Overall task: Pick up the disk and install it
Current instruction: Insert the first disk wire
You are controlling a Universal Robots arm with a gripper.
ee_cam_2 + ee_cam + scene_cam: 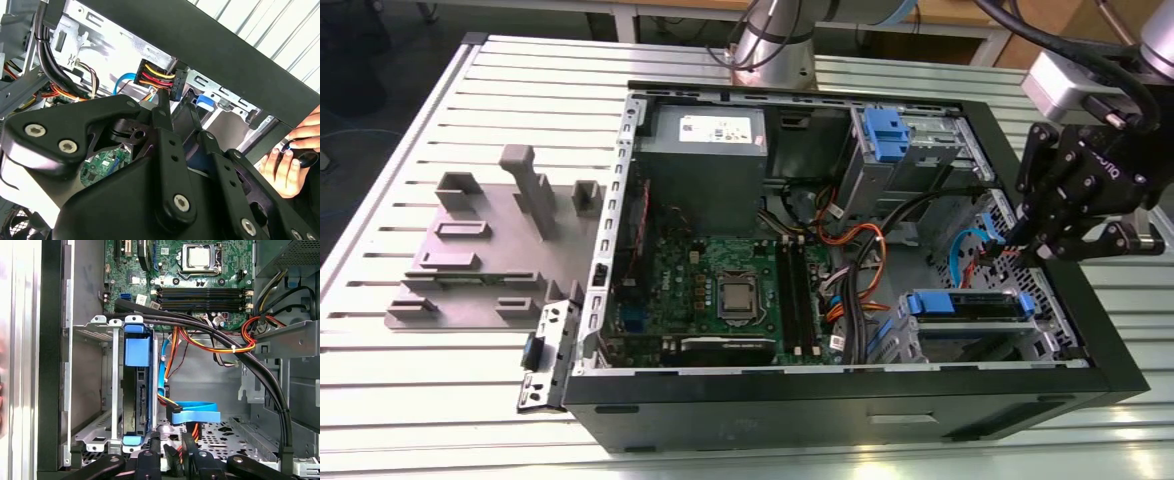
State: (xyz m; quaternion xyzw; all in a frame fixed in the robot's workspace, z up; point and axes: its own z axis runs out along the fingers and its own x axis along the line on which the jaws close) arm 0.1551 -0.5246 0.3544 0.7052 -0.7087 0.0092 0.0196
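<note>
While the open computer case (854,400) lies on its side on the slatted metal table (440,400), the black gripper (1017,258) hangs over the case's edge at the exterior view's right, its fingertips at about rim height above the cables beside the lower drive cage (970,335). Its fingers are partly open; nothing shows between them in the first wrist view, where the fingertips (187,442) sit near a flat blue data cable (197,415).

The disk (136,400) sits on edge in the grey drive cage, framed by its blue carrier rails with the blue tab (136,351) at one end; in the exterior view that blue tab (970,304) faces the middle of the case. A bundle of red, yellow and black power wires runs to a black connector (170,82) close to the fingers in the second wrist view. A person's hand (295,160) rests outside the case wall there. Grey plastic fixtures (494,240) stand on the table at the exterior view's left.
</note>
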